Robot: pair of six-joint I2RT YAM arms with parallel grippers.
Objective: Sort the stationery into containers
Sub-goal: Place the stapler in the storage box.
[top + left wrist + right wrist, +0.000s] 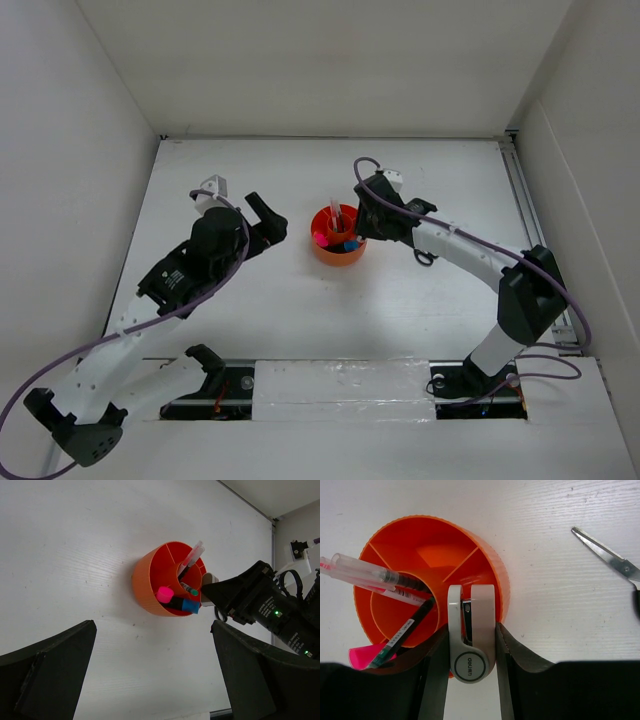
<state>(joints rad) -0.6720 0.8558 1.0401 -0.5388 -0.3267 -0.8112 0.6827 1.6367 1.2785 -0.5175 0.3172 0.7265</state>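
Clenched on the white clip-like piece (471, 607) at the rim of the orange organiser (496, 575), mid-table (260, 320), the right tool (471, 640) should centre it over an empty wedge before letting go, while the left tool (271, 221) hangs released.

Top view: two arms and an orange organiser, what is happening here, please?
The right end effector grips a white clip at the organiser's rim, not yet released. Pens stand in its centre cup and two markers in a wedge. The scissors lie on the table beside it. The left end effector is open and holds nothing.
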